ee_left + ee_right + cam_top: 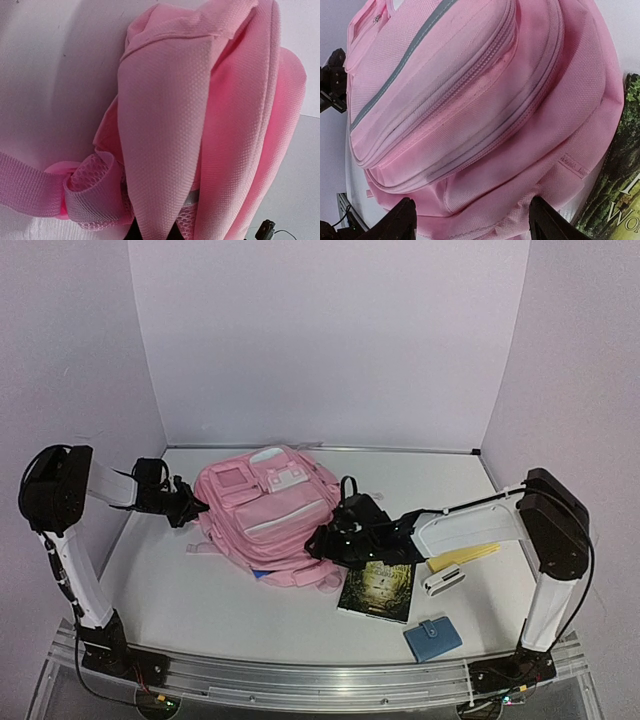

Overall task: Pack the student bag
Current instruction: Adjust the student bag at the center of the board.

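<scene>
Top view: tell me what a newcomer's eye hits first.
The pink bag dominates the middle, with the left tool at its left side and the right tool at its right edge. To its near right lie a forest-cover book and a blue wallet.

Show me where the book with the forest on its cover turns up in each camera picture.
Top external: the book lies low and right of centre, beside the near right end of the student bag.
Left wrist: not in it; the pink bag fills most of the view.
Right wrist: its green cover shows at the lower right edge, beside the bag.
Shared landmark: the student bag, seen in all three.
</scene>
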